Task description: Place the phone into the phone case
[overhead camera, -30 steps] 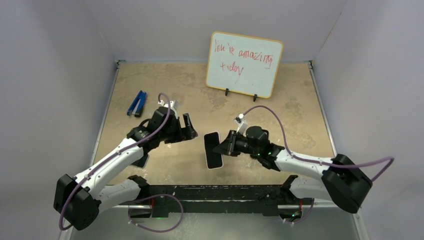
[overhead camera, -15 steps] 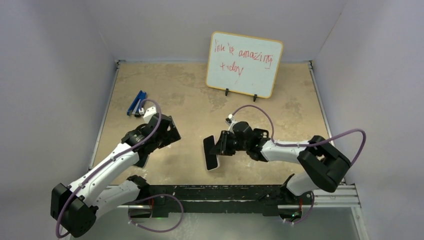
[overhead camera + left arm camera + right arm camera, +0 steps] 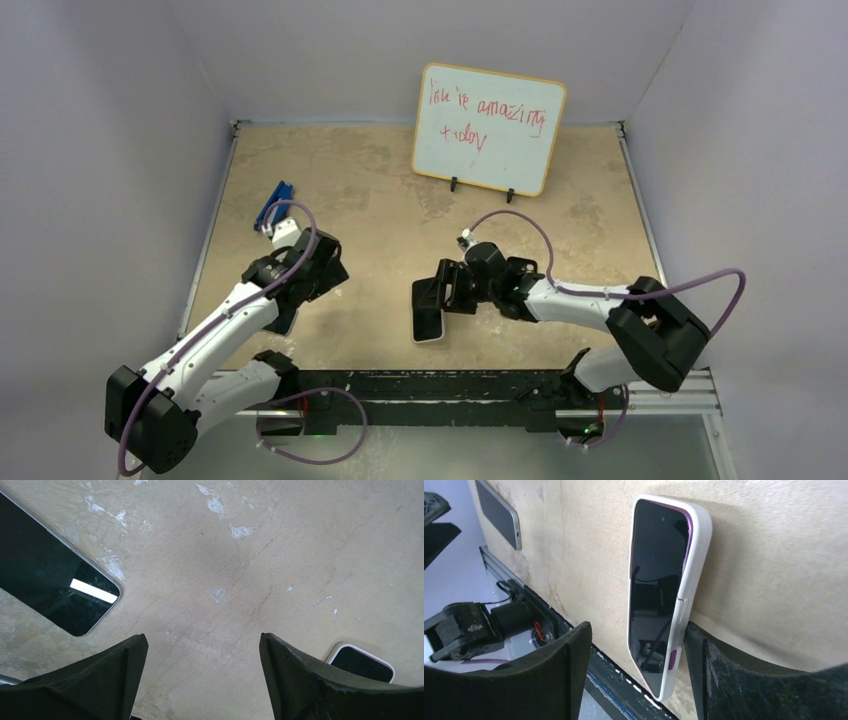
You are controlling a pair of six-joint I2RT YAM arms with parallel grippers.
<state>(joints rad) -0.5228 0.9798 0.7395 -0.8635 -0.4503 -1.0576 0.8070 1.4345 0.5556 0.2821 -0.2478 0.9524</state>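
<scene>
The white phone case (image 3: 430, 314) with purple trim and a dark glossy face rests on the table between my right gripper's (image 3: 434, 294) open fingers. In the right wrist view the case (image 3: 669, 590) sits close against the right finger (image 3: 744, 680), well apart from the left one. The phone (image 3: 286, 322), dark with a silver edge, lies partly under my left arm; it shows clearly as the phone (image 3: 50, 580) in the left wrist view. My left gripper (image 3: 202, 640) hangs open over bare table to the phone's right, with nothing between its fingers.
A blue stapler-like object (image 3: 272, 205) lies at the back left. A whiteboard (image 3: 490, 128) with red writing stands at the back. The black front rail (image 3: 440, 385) runs just beyond the case's near end. A case corner (image 3: 362, 662) shows by the left gripper's right finger.
My right gripper has opened and let go of the case, which now rests on the table. My left arm has swung back to the left, toward the phone.
</scene>
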